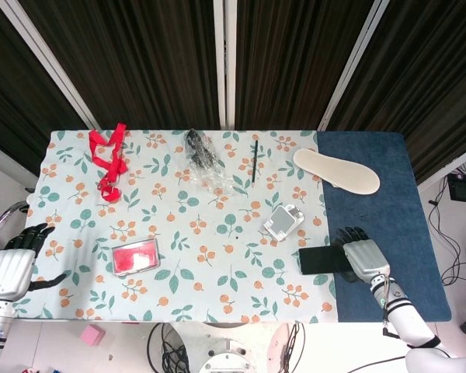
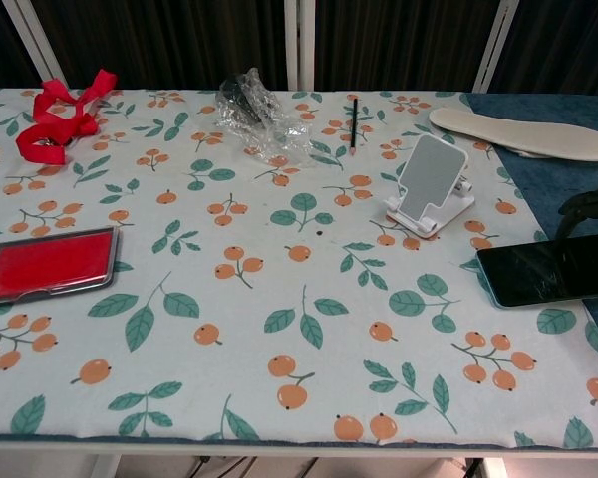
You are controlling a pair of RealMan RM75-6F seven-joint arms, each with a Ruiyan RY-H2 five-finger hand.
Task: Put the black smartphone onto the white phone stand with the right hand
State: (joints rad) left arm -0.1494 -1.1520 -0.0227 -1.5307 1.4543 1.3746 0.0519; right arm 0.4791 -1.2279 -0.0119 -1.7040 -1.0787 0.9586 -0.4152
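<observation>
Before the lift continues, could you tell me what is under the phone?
Under the phone lies the flowered cloth, meeting the blue mat there. The right hand covers its right end, so what lies beneath that end is hidden.

Black smartphone (image 2: 550, 271), white stand (image 2: 431, 184), orange-berry leafy tablecloth (image 2: 279, 299), red ribbon (image 2: 58, 118).

Between the black smartphone (image 2: 550, 272) in the right hand (image 1: 363, 257) and the white phone stand (image 2: 430, 185), only bare floral cloth shows, so the short path up-left lies open. Behind the stand, a black pencil (image 2: 354, 122) and a crumpled clear plastic wrapper (image 2: 261, 125) lie well apart from it. The beige insole (image 2: 526, 133) lies on the blue mat (image 1: 380, 186) beyond the hand, to the stand's right. The red-lidded tin (image 2: 47, 263) and red ribbon (image 2: 59, 120) lie far left. The phone's near edge seems lifted off the cloth, though the chest view leaves that unclear.
</observation>
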